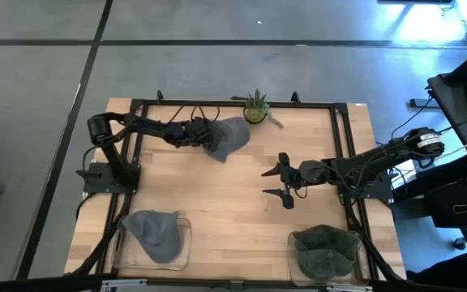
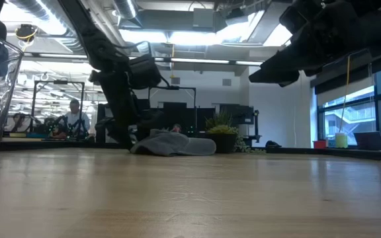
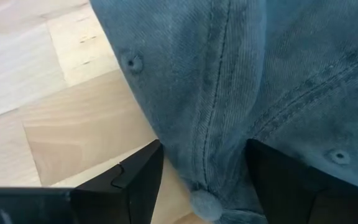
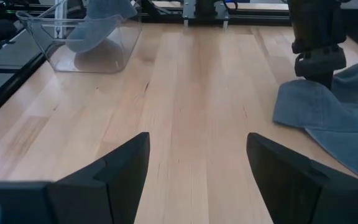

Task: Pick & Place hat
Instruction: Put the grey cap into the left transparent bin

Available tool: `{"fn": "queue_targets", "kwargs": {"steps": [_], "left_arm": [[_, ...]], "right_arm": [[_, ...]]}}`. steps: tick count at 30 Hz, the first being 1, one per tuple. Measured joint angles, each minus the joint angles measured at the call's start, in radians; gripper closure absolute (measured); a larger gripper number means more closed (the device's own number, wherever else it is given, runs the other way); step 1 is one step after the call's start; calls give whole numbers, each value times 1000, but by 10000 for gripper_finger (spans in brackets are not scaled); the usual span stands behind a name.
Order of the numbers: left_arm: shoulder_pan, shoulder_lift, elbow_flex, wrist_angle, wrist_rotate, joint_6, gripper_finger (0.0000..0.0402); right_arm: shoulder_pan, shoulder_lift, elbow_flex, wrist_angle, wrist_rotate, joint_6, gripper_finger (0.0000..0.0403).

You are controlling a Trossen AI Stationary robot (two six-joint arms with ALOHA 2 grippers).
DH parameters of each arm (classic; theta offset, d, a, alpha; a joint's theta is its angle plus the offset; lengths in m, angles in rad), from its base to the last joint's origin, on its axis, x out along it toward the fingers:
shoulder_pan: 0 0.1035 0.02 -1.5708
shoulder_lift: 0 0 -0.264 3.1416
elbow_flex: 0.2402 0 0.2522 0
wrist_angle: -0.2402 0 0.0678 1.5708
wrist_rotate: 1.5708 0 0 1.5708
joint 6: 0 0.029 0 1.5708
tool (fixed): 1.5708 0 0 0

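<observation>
Now we see the blue-grey cap [image 1: 229, 136] lying on the wooden table [image 1: 217, 195] at the far side, beside the potted plant [image 1: 255, 108]. Our left gripper [image 1: 205, 136] straddles its crown with fingers spread. Our right gripper [image 1: 279, 182] hovers mid-table, spread and empty.

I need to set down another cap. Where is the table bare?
Bare wood spans the middle, between the blue-grey denim cap under the open left gripper and the two clear plastic bins in front. The open right gripper crowds the right side.
</observation>
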Motion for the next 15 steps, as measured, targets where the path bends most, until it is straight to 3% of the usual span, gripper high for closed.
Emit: {"fn": "queue_targets", "kwargs": {"steps": [5, 15], "left_arm": [[-2, 9, 0, -10, -25, 0, 215], [-16, 1, -3, 21, -12, 118, 358]], "right_arm": [[0, 0, 0, -16, 0, -2, 137], [0, 0, 0, -65, 3, 2, 137]]}}
